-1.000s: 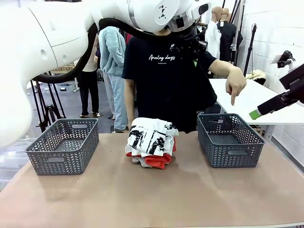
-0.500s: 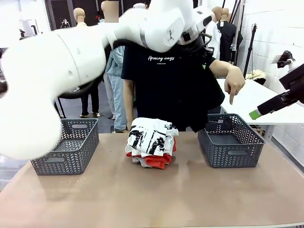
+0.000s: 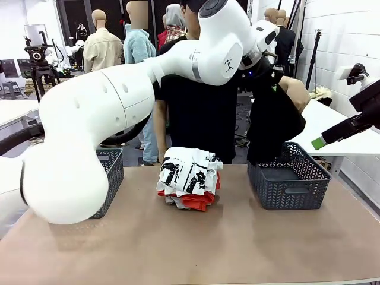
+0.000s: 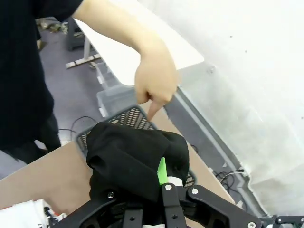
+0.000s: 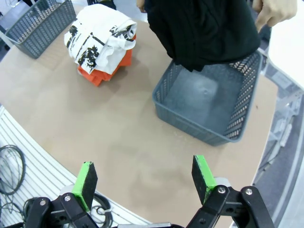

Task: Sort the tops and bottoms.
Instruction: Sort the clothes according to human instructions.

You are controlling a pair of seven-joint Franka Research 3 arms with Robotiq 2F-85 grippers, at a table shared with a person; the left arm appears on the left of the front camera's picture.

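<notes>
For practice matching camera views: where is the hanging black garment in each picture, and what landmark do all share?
Front view: black garment hangs right of centre, over a grey basket.
Left wrist view: black garment bunched at bottom centre.
Right wrist view: black garment along the top, right of centre.
Shared landmark: that grey basket below it.

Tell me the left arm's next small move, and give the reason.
Probably lower a little and open the left gripper. It is shut on the black bottoms, which hang above the grey basket on the robot's right, the one the person's hand points down at, so letting go there should drop them in.
</notes>
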